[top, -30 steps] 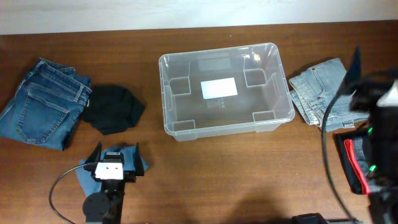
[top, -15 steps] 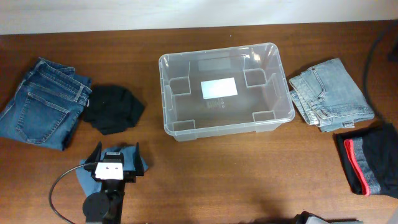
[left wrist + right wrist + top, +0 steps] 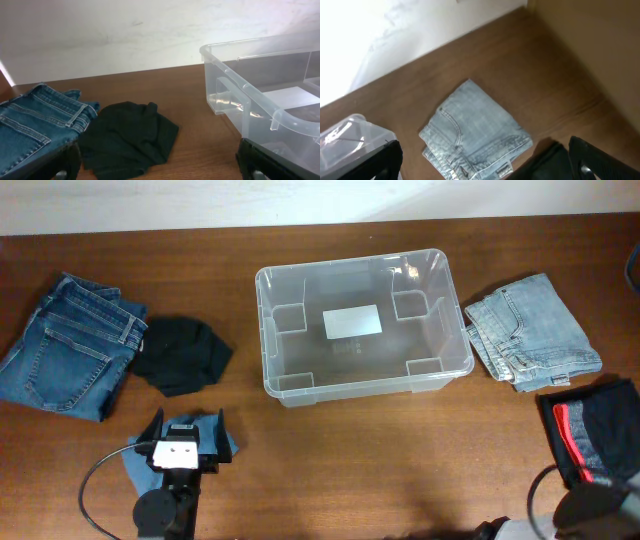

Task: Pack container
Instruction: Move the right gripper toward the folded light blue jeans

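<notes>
The clear container (image 3: 368,383) stands empty at the table's middle, with a white label (image 3: 352,321) on its bottom. It also shows in the left wrist view (image 3: 250,95), and its corner shows in the right wrist view (image 3: 347,137). My left gripper (image 3: 186,427) is open and empty near the front left, facing a black garment (image 3: 182,356) that also shows in its wrist view (image 3: 130,137). My right gripper (image 3: 485,167) is open and empty high up, facing folded light jeans (image 3: 475,127). In the overhead view only part of the right arm (image 3: 595,505) shows.
Folded dark blue jeans (image 3: 70,345) lie far left. Light jeans (image 3: 530,330) lie right of the container. A black, red and grey garment (image 3: 595,435) lies in front of them. A blue cloth (image 3: 135,465) lies under the left arm.
The right arm has left the right side, where it covered the light jeans and black-red garment, and now shows only at the bottom right corner. The left arm has not moved.
</notes>
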{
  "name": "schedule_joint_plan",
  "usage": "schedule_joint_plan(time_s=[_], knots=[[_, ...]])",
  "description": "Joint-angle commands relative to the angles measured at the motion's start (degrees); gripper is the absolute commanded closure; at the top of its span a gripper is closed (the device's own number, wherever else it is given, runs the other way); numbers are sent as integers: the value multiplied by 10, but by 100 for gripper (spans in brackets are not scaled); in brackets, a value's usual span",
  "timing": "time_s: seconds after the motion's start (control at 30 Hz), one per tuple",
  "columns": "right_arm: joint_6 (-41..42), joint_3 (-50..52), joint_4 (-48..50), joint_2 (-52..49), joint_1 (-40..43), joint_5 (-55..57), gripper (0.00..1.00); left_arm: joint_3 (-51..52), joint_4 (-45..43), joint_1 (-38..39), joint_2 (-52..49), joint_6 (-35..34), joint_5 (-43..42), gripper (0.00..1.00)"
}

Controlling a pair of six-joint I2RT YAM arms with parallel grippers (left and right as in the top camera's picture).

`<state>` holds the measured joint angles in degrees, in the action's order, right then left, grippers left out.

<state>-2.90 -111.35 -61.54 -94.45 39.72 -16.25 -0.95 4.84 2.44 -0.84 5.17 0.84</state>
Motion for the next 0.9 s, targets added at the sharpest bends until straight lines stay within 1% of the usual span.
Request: schedule_joint_plan(time_s=[0.0,0.07,0.33,0.57,0.7,0.87], knots=[[62,-10,-6,-36,8,-11,2,4,-1,-4,5,9,4,0],[81,-10,-11,-61,17,-12,2,4,-1,-4,5,9,4,0],[76,-10,-21,-159,24,-15,2,4,-1,-4,5,10,4,0],[34,-10,-12,-256,25,-11,2,4,-1,-4,5,10,4,0],[31,-10,-6,-312,40,-12,2,4,-1,-4,5,10,4,0],[-13,-10,-6,-359,42,-13,2,4,-1,-4,5,10,4,0]])
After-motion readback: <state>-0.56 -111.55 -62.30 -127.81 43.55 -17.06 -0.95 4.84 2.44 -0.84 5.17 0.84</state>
